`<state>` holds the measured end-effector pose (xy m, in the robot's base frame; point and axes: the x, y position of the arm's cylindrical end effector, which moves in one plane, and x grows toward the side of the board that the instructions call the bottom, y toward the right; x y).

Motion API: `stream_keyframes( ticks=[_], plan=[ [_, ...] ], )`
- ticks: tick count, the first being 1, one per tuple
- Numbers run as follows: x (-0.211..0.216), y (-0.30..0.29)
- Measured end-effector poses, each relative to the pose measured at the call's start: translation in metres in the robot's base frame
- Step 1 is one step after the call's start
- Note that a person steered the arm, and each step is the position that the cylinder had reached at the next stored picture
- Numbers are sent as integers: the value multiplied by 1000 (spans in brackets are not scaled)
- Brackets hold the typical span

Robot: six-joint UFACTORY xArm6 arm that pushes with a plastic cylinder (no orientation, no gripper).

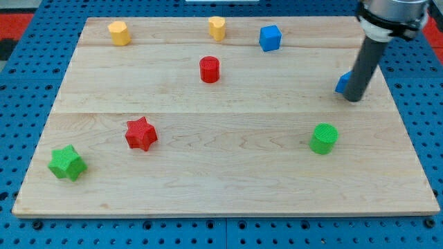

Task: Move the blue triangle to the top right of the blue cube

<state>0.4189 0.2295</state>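
My tip (354, 99), bare rod w/ nothing held, touched blue triangle (342, 84), mostly hidden; off-centre push could've spun it wide of blue cube (270, 37).

the arm (389, 15) is coming into frame from the view's top right corner, only its lowest bit showing, a light grey collar with a dark band. the dark rod (365, 66) is hanging down from it, leaning slightly toward the view's left as it drops. my tip (354, 99) is sitting at table height over on the view's right side.
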Motion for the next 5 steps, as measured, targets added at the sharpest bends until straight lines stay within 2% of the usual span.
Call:
stream_keyframes(
  ticks=[1,2,3,4,5],
  plan=[
    [-7,22],
    [-67,-3],
    [-88,-48],
    [-81,-9],
    [-52,62]
  ],
)
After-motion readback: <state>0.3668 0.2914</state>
